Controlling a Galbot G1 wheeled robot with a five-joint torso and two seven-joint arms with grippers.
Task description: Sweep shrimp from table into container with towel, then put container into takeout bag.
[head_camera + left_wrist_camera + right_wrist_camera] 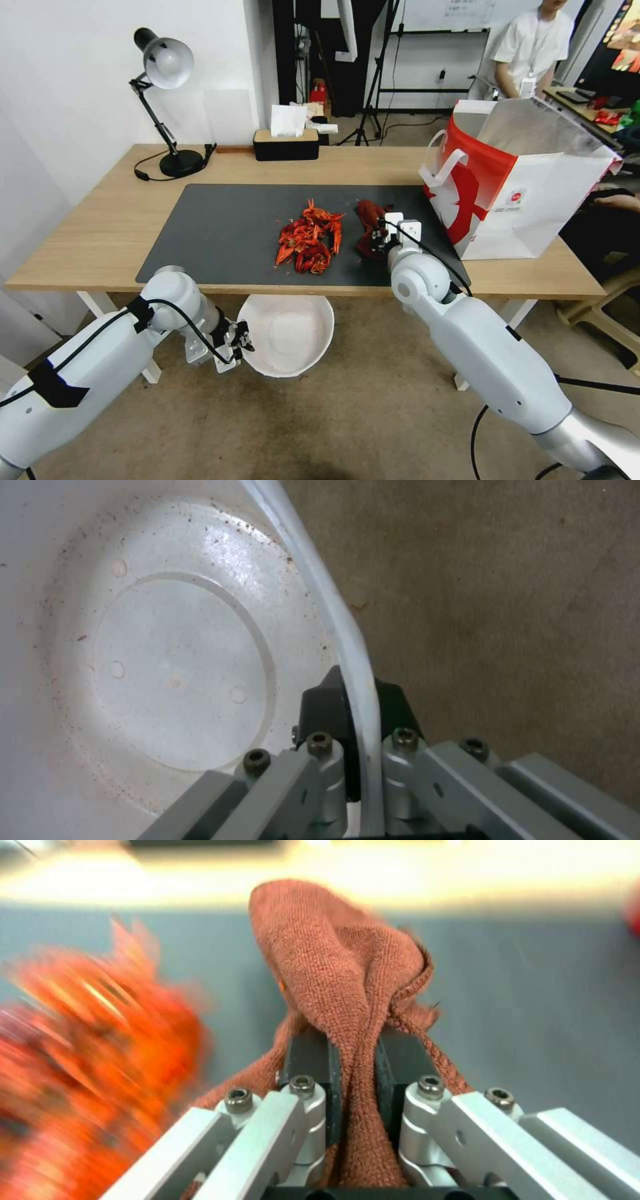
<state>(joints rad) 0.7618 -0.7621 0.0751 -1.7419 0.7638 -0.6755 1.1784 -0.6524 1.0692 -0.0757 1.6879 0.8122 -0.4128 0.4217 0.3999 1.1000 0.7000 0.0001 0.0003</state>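
Observation:
A pile of red-orange shrimp [309, 239] lies on the dark mat of the table [100, 233], near its front edge. Just right of the pile, my right gripper [381, 243] is shut on a dark red towel [368, 227]. The right wrist view has that towel [347, 970] pinched between the black pads [310, 1060], with the shrimp [93, 1050] blurred beside it. Below the table's front edge, my left gripper [235, 343] is shut on the rim of the white container [288, 333], its mouth tilted up. The container's inside [180, 670] is empty and its rim [347, 640] runs between the pads [327, 715]. The takeout bag [513, 180] stands open at the table's right end.
A black desk lamp [167, 100] stands at the back left and a black tissue box [287, 143] at the back middle. The dark mat [220, 233] covers the table's centre. A person stands behind the bag, away from the table.

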